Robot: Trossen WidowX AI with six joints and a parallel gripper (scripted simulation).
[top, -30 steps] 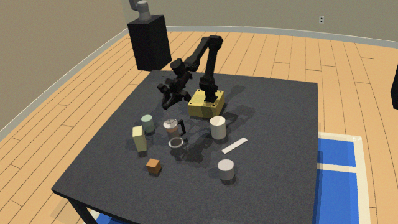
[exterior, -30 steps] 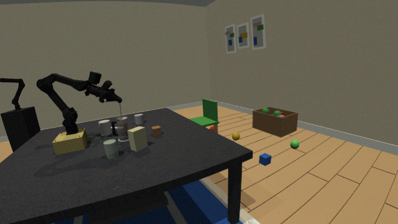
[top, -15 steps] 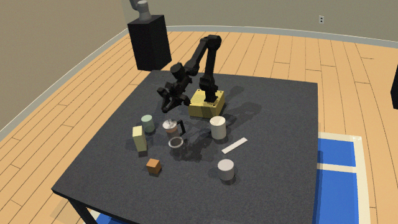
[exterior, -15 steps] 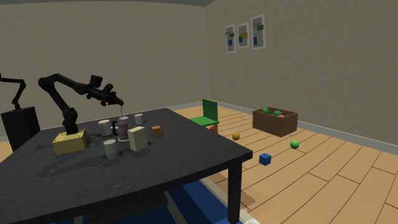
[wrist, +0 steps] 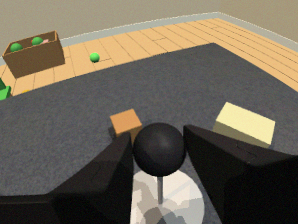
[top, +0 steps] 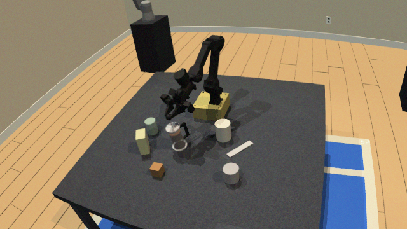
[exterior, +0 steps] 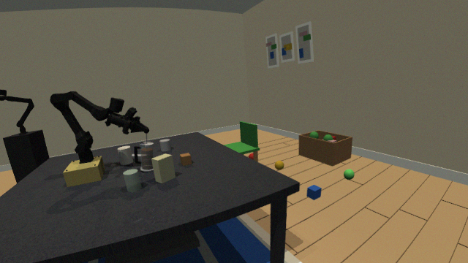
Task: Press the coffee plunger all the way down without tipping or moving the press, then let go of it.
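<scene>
The glass coffee press (top: pixel 177 136) (exterior: pixel 146 158) (wrist: pixel 164 219) stands upright near the middle of the dark table (top: pixel 280 127), with its black handle toward the arm's base. Its thin plunger rod (exterior: pixel 146 137) (wrist: pixel 161 189) rises out of the lid and ends in a round black knob (wrist: pixel 158 151). My gripper (top: pixel 170 116) (exterior: pixel 145 130) (wrist: pixel 157 136) hangs directly above the press, shut on the knob, with one dark finger on each side of it. The knob stands well above the lid.
A pale green cylinder (top: pixel 151 126) and a pale yellow box (top: pixel 142 141) (wrist: pixel 245 124) stand left of the press. An orange cube (top: pixel 157 170) (wrist: pixel 125 123) lies in front. A white cylinder (top: pixel 222 130), a white strip (top: pixel 240 148) and a grey cylinder (top: pixel 231 173) are to the right. The arm's yellow base (top: pixel 211 105) is behind.
</scene>
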